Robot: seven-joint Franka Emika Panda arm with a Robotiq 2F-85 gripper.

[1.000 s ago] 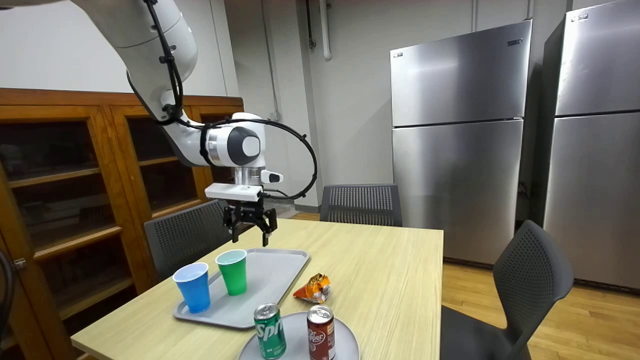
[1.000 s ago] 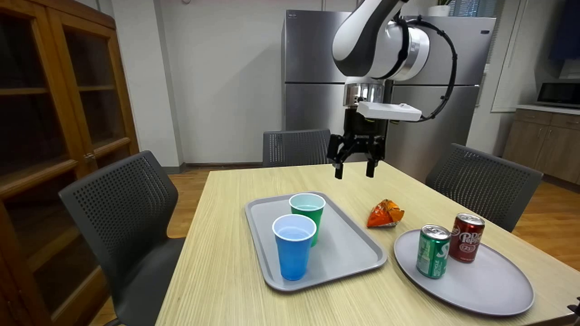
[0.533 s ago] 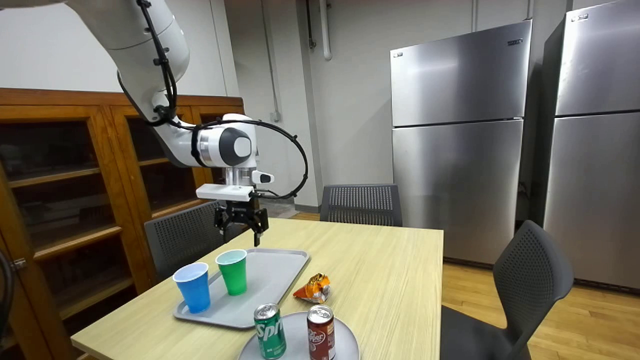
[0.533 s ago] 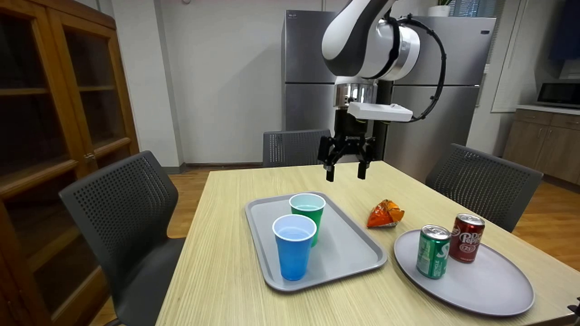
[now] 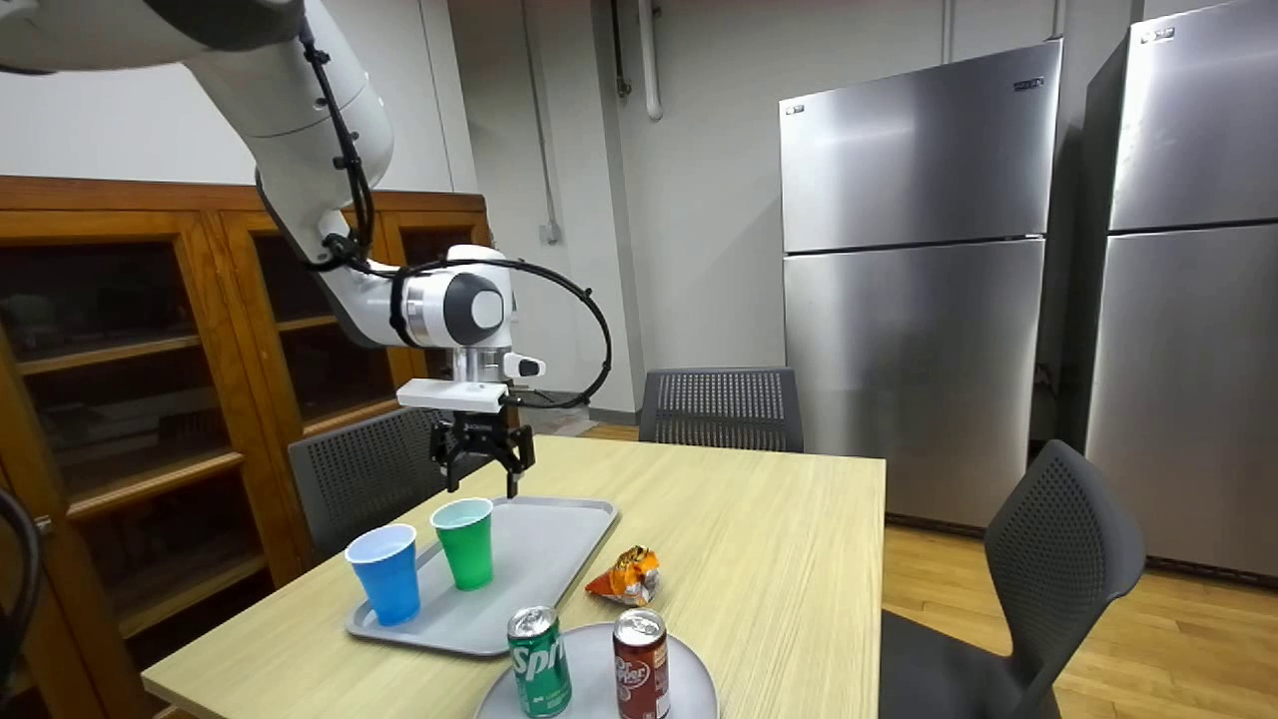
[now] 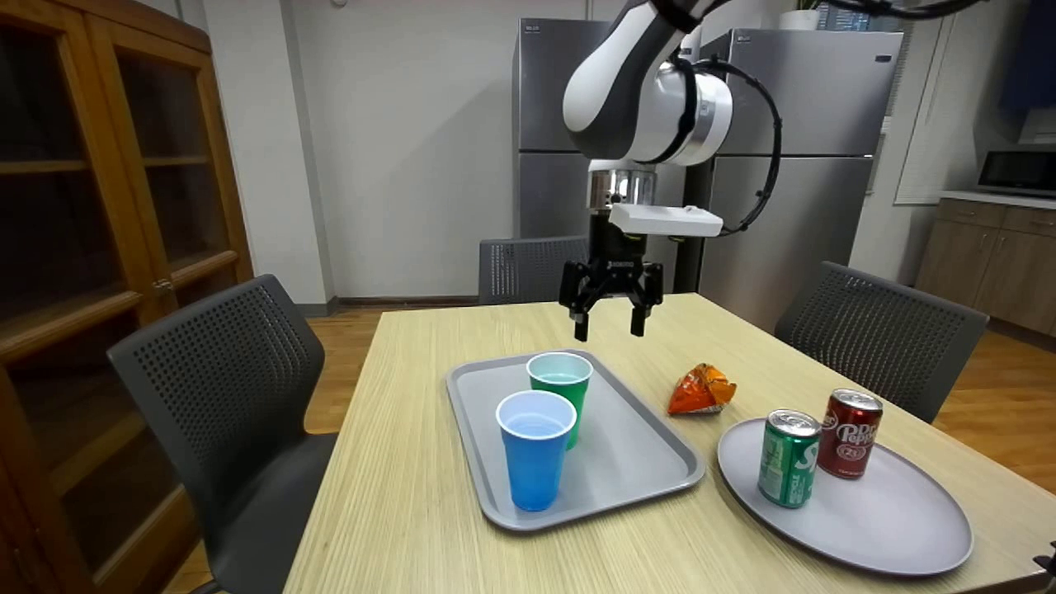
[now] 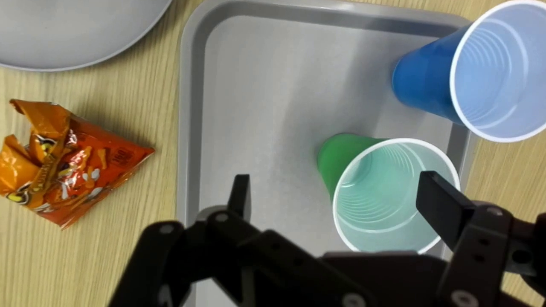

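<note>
My gripper (image 7: 335, 181) stands open and empty, with its black fingers wide apart. In both exterior views it hangs above the tray (image 6: 627, 462), pointing down and clear of the cups. A green cup (image 5: 466, 549) with a pale inside stands upright on the tray and is the nearest thing to the fingers. Seen in the wrist view, the right fingertip (image 7: 439, 204) overlaps the mouth of the green cup (image 7: 341, 164); the left one lies over bare tray. Beside that cup stands a blue cup (image 6: 536, 462), also upright on the tray.
An orange snack bag (image 6: 701, 390) lies on the table next to the tray. A round grey plate (image 6: 899, 520) holds a green Sprite can (image 6: 789, 462) and a Dr Pepper can (image 6: 850, 433). Chairs (image 6: 223, 363) surround the table, and a wooden cabinet (image 5: 220, 399) stands behind the arm.
The gripper has moved left and somewhat lower in both exterior views, nearer to the green cup, staying open. The cups, bag, cans, tray and plate have not moved.
</note>
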